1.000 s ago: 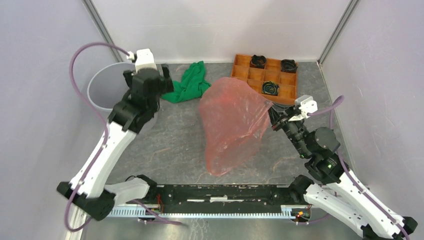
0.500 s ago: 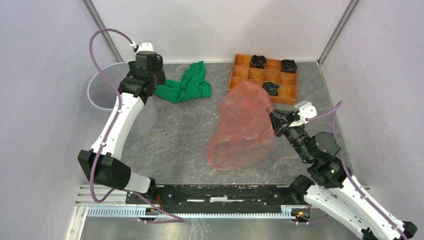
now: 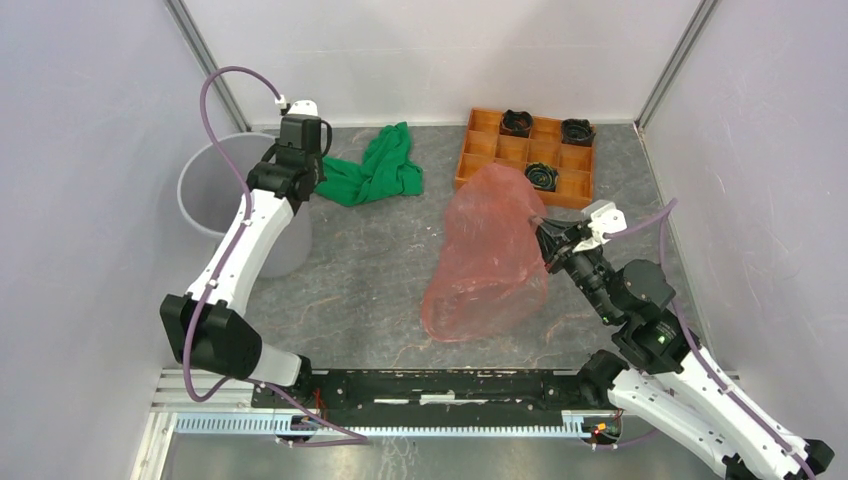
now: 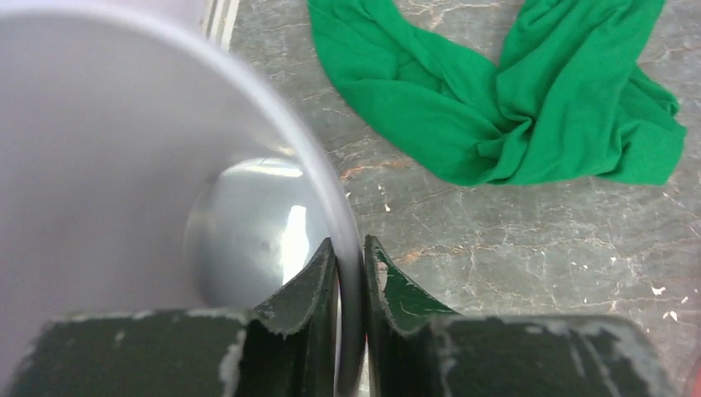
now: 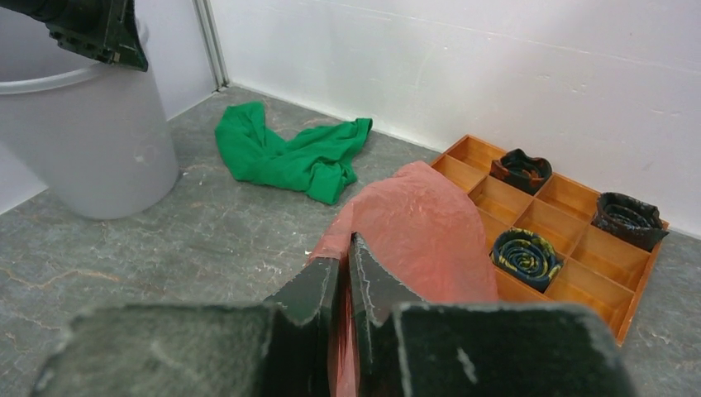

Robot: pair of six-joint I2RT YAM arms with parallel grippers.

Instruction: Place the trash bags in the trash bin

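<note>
Item count on the table (image 3: 360,290):

- Trash bag (image 3: 485,265), red translucent film: one.
- Trash bin (image 3: 212,190), round, grey: one.
- Green cloth (image 3: 375,172): one.
- Compartment tray (image 3: 480,150), orange-brown: one.
- Dark rolled items in the tray: three, one per compartment: first roll (image 3: 517,122), second roll (image 3: 577,130), third roll (image 3: 541,177).
- Robot arms: two, left arm (image 3: 240,255) and right arm (image 3: 690,390).
- Hands: two, left hand (image 4: 348,252) and right hand (image 5: 345,252), one per arm.

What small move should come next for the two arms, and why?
Probably the left gripper should pull the trash bin a little toward the trash bag. Its fingers pinch the bin's rim, one inside and one outside, while the right gripper holds the bag well off to the bin's right, not above its opening.
</note>
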